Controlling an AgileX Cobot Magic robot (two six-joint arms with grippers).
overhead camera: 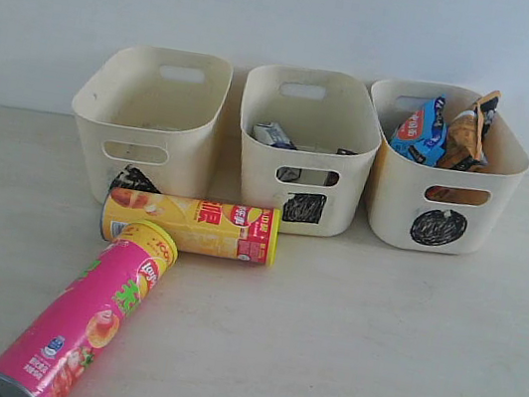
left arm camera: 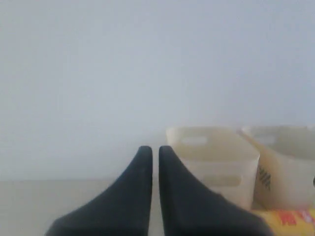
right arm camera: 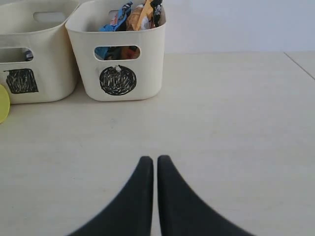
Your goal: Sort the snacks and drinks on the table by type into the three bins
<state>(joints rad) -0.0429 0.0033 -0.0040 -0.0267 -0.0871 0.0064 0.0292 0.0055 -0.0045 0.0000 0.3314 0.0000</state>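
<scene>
The left claw (left arm camera: pixel 155 150) has its two dark fingers drawn almost together with only a slit between them and nothing held. The right claw (right arm camera: pixel 155 160) is the same, closed and empty, hovering low over bare surface (overhead camera: pixel 370 356) to the near right of the bins. Neither arm shows in the exterior view. The sorting looks mostly done. The right bin (overhead camera: pixel 396 194), marked with a circle, holds the blue bag (overhead camera: pixel 418 130) and the orange bag (overhead camera: pixel 469 130), and the middle bin (overhead camera: pixel 258 172), marked with a square, holds a carton (overhead camera: pixel 275 135). The left bin (overhead camera: pixel 186 151) looks empty. The step in hand seems to be the tubes, both lying on their sides on the surface at the left. The yellow tube (overhead camera: pixel 195 225) lies just in front of the left and middle bins, its long axis running left to right and what looks like its capped end to the right. The pink tube (overhead camera: pixel 84 321) runs from near left to far right, its yellow lid up against the yellow tube and its metal base nearest the camera. The next move probably calls for the left claw to open wide, come down across a tube's round body at right angles to its length, and grip near the middle so it lifts level.
</scene>
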